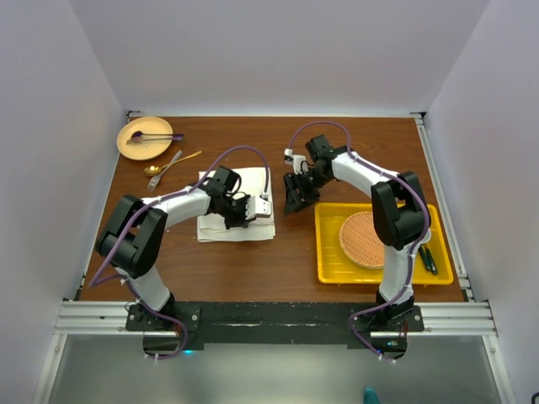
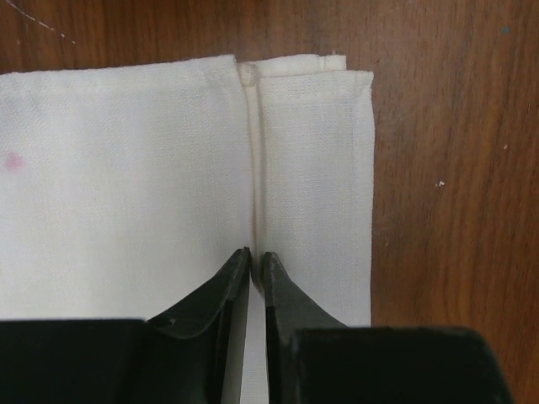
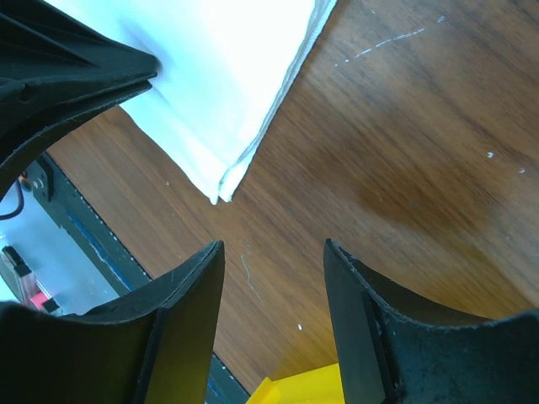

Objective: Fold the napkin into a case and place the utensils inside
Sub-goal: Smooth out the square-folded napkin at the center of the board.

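Left gripper [image 2: 257, 259] pinches the folded napkin [image 2: 126, 185] at its middle seam.
The cloth is cream, woven, rectangular; right gripper [image 3: 274, 248] hangs, jaws apart, above the brown wooden table [image 3: 421, 151].

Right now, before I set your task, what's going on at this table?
Two robot arms are working on a partly folded napkin. The left gripper pinches a raised crease near one edge of it. The right gripper hangs open over the bare table beside the napkin's corner, holding nothing. The gold utensils lie at the far left beside a plate, not yet tucked in.
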Robot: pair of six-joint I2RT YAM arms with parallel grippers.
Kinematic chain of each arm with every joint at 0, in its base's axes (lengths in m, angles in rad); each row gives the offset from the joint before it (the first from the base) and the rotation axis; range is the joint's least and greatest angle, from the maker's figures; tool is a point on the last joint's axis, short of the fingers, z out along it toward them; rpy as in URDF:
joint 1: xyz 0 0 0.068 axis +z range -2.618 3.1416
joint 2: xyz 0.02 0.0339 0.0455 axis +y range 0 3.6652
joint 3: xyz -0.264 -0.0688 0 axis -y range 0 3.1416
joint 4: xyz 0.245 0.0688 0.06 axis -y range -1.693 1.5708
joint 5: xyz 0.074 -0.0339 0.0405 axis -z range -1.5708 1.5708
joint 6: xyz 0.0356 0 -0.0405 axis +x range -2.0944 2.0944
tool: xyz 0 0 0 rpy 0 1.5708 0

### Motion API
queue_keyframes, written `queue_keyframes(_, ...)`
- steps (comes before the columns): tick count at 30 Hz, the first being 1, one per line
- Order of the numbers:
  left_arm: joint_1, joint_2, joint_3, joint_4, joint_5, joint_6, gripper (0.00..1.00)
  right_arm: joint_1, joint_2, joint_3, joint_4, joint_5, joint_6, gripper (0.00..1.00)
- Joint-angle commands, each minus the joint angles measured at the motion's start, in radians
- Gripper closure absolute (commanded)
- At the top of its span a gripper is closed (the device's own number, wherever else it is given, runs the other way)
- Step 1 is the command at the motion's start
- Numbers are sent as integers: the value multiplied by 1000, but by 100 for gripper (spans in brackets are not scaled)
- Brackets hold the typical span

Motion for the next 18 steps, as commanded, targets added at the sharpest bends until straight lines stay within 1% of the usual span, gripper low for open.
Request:
queue_keyframes(1,7,16,32,-14,19,22,82,-6,-8,41,-14,-16,-9,45)
queue_keyframes(3,7,14,34,-14,18,15,82,-8,-8,41,-14,-14,-9,45)
queue_keyframes(4,8,11,37,-17,15,14,83,-8,-6,41,-13,-16,-11,45)
queue_keyframes(6,7,7,51,-25,16,8,92,-8,-6,41,-13,-14,-9,45)
queue_keyframes(8,7,-6,65,-42,18,8,98,-9,-6,42,-13,-16,-9,45)
queue_keyframes(9,7,-13,69,-46,16,8,100,-8,-6,42,-13,-14,-9,45)
queue_keyframes(18,7,-87,95,-134,4,9,100,-9,-5,52,-10,-20,-8,45)
